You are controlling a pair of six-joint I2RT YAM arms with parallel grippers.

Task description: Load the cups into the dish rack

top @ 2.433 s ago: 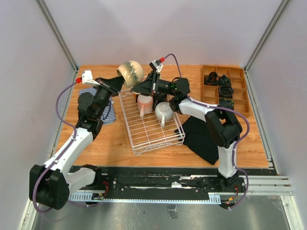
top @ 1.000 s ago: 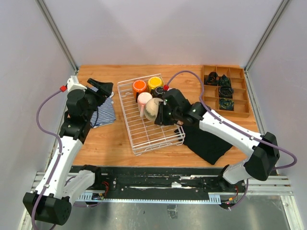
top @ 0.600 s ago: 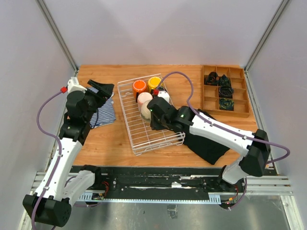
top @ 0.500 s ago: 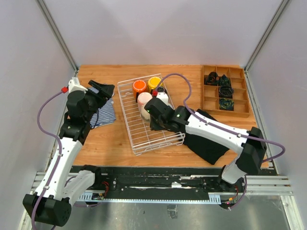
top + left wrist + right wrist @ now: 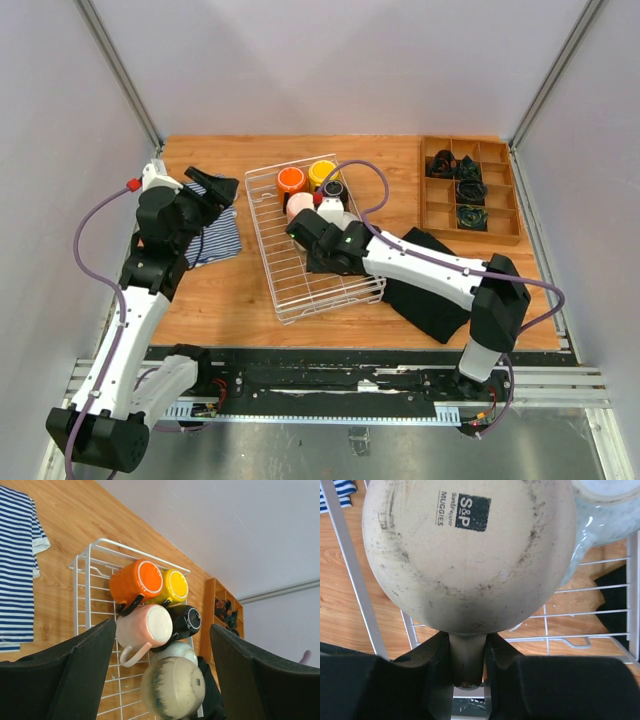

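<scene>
Right fingers [image 5: 434, 675] clamped on the handle of the beige mug [image 5: 470, 555]. Its base faces the wrist cam and the stamp is readable. The mug is over the middle of the dish rack [image 5: 290, 290], just beside the whitish-grey mug [image 5: 610, 510]; can't tell if it touches the grid. Orange mug [image 5: 135, 582], yellow mug [image 5: 172, 586], pink mug [image 5: 145, 627] and black mug [image 5: 186, 621] packed together at the rack's far end. Left fingers [image 5: 55, 680] spread wide, empty, by the striped shirt [image 5: 215, 235] on the worktop [image 5: 220, 300], left of the rack.
</scene>
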